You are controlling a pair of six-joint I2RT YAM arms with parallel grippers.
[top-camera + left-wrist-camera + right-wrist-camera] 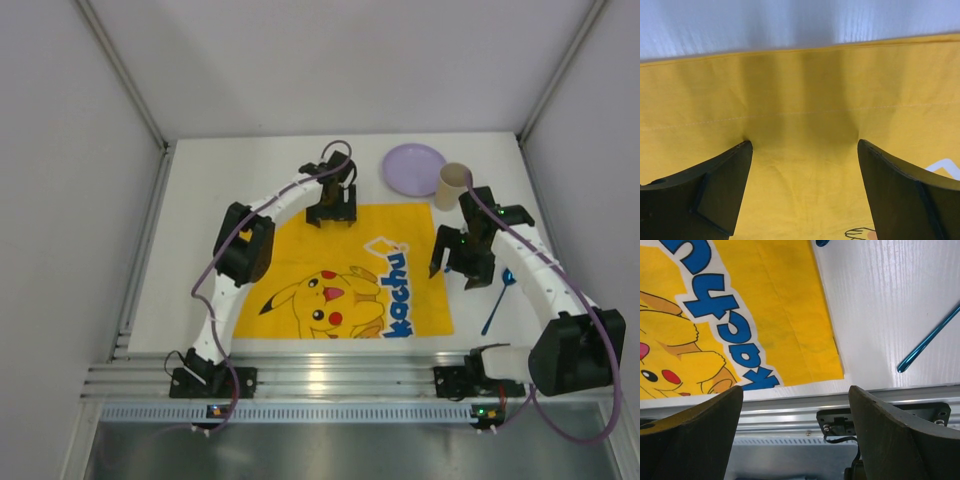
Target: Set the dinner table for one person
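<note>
The dinner table (195,200) is a wide white top with a yellow Pikachu mat (340,270) spread flat in its middle. My left gripper (331,212) hangs open low over the mat's far edge. In the left wrist view its fingers (715,190) straddle bare yellow cloth (805,100), with the white table (790,25) just beyond. My right gripper (460,262) is open above the mat's right edge and holds nothing. A purple plate (413,168) and a tan cup (452,185) stand at the back right. A blue spoon (498,300) lies right of the mat.
The ribbed aluminium rail (330,380) runs along the near edge, under both arm bases. In the right wrist view the mat's near right corner (830,365), the spoon's blue handle (927,340) and the rail (790,415) show. Grey walls close in on three sides.
</note>
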